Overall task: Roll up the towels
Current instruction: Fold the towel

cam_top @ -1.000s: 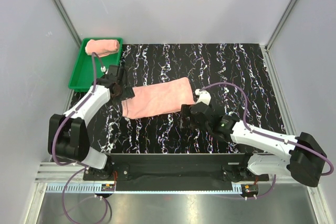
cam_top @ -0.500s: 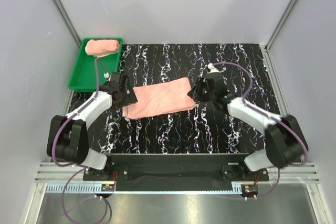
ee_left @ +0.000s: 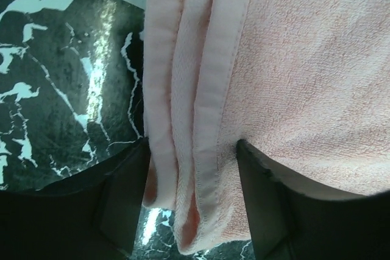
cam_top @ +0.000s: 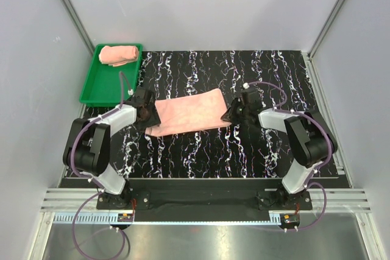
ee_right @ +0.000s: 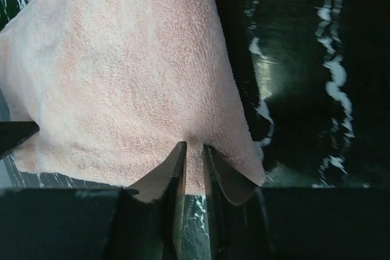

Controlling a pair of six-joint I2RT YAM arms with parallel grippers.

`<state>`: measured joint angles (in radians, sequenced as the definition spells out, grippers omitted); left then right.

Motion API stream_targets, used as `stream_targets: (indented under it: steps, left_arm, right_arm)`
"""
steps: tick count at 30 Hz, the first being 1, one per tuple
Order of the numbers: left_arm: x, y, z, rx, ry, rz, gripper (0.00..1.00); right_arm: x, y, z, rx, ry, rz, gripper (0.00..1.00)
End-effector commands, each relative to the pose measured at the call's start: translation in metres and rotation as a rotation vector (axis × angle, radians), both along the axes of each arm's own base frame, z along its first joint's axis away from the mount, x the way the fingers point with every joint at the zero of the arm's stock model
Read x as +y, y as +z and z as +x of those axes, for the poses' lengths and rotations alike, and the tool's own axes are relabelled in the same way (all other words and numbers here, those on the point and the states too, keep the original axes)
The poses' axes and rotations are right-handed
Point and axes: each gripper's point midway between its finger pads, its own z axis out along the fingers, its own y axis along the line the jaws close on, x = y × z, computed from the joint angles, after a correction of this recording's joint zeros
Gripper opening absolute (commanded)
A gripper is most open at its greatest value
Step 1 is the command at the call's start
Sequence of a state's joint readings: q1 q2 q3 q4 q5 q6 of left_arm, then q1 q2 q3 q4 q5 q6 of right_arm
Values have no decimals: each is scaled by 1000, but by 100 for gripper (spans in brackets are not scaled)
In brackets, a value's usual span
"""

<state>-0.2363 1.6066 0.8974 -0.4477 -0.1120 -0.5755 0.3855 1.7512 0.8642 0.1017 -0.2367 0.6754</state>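
A flat towel (cam_top: 187, 111) lies mid-table (cam_top: 274, 144); a rolled towel (cam_top: 119, 55) sits in the green tray (cam_top: 91, 89) at the far-left corner. Your right claw (ee_right: 194, 147) is clenched on the flat towel's right edge. Your left claw (ee_left: 190, 150) straddles the left hem, grip unclear, so catch every layer there and keep both ends level.

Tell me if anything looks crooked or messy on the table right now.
Nothing is spilled or damaged. The flat towel lies slanted on the table, and at its left end the folded layers are staggered, their hems not lined up. The rolled towel sits at the far end of the green tray.
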Motion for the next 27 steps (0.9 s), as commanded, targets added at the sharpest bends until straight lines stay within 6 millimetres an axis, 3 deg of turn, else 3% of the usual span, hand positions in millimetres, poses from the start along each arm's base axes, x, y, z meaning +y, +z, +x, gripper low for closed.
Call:
stream_targets:
  steps: [1, 10, 12, 15, 17, 19, 20, 21, 24, 27]
  left_arm:
    - [-9, 1, 19, -48, -28, -4, 61]
    - [-50, 2, 46, -62, -148, -12, 57]
    - [-60, 1, 46, -55, -174, -30, 57]
    - [-69, 6, 45, -63, -198, -19, 60]
    - [-66, 13, 44, -73, -193, -3, 71]
    - [-56, 22, 45, -85, -168, 47, 82]
    - [-50, 31, 47, -105, -157, 76, 87]
    - [-39, 38, 50, -126, -135, 151, 91]
    - [-25, 70, 57, -171, -101, 278, 98]
    - [-33, 106, 62, -239, -103, 345, 99]
  right_arm:
    - [-38, -2, -6, 11, -112, -77, 25]
    - [-95, -12, -49, 105, -254, -276, 30]
    - [-96, -10, -52, 101, -254, -263, 31]
    - [-93, 7, -51, 76, -262, -237, 33]
    - [-89, 29, -49, 28, -256, -197, 37]
    - [-89, 59, -45, -44, -266, -163, 55]
    - [-92, 66, -48, -50, -273, -171, 60]
    - [-93, 84, -47, -92, -283, -161, 67]
    - [-102, 109, -54, -127, -308, -166, 75]
    - [-109, 116, -63, -125, -328, -180, 81]
